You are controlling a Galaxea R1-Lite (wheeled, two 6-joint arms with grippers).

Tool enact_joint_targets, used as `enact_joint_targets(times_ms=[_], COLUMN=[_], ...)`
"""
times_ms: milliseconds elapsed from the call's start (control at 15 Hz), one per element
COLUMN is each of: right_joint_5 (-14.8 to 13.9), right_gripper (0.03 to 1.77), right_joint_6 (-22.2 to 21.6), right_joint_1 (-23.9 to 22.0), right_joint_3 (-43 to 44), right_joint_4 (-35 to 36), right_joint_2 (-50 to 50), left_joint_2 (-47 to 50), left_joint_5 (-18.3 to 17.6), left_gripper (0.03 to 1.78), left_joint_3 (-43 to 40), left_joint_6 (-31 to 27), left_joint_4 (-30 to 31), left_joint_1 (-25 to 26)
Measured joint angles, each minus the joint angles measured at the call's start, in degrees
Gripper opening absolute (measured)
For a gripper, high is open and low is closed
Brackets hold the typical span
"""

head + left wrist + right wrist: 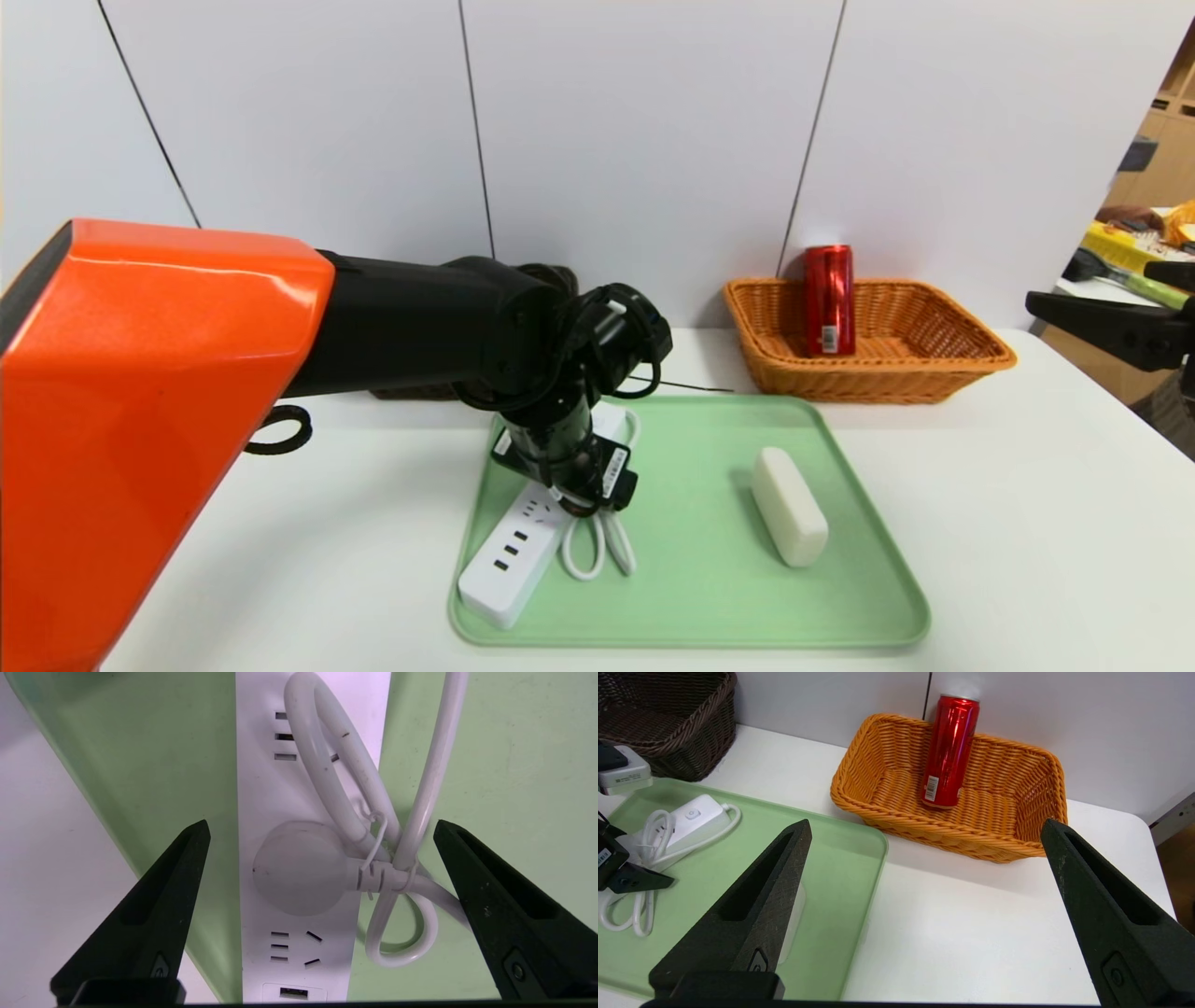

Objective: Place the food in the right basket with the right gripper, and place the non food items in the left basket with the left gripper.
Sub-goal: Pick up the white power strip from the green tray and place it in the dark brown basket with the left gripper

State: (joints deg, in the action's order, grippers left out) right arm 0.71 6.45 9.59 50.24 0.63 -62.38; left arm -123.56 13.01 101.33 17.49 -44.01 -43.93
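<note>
A white power strip (pixel 509 560) with its bundled cable (pixel 327 779) lies on the left half of the green tray (pixel 700 579). My left gripper (pixel 581 499) hangs open right over it; in the left wrist view my left gripper (pixel 321 826) has one finger on each side of the strip (pixel 261 788) and its round plug (pixel 299 868), not touching. A white oblong block (pixel 789 504) lies on the tray's right half. The red can (pixel 829 299) stands in the orange right basket (pixel 971 359). My right gripper (pixel 1088 299) waits open at the far right, empty.
The dark left basket (pixel 668 718) sits at the back behind my left arm, mostly hidden in the head view. In the right wrist view my right gripper (pixel 924 823) is held high off to the right, pointing toward the tray (pixel 831 868) and the orange basket (pixel 1017 788).
</note>
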Motion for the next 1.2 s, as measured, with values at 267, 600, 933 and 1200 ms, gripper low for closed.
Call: enact_joint_targets(times_ms=[267, 600, 933, 1200], right_joint_5=[0.5, 0.7, 1.3, 1.6], right_gripper=[1.69, 1.69, 1.69, 1.69], right_joint_6=[0.0, 0.1, 0.1, 0.1], right_joint_1=[0.0, 0.0, 0.1, 0.1], right_joint_3=[-0.3, -1.0, -1.3, -1.3], right_joint_4=[0.0, 0.0, -0.1, 0.1], right_joint_2=[0.6, 1.5, 2.4, 2.6], left_joint_2=[-0.5, -1.0, -1.2, -1.2], left_joint_5=[0.0, 0.2, 0.2, 0.1], left_gripper=[1.69, 1.39, 1.01, 0.97], left_joint_3=[0.0, 0.2, 0.1, 0.1], left_joint_6=[0.1, 0.5, 0.5, 0.5], left_joint_4=[0.1, 0.6, 0.6, 0.6], left_joint_1=[0.0, 0.0, 0.0, 0.0])
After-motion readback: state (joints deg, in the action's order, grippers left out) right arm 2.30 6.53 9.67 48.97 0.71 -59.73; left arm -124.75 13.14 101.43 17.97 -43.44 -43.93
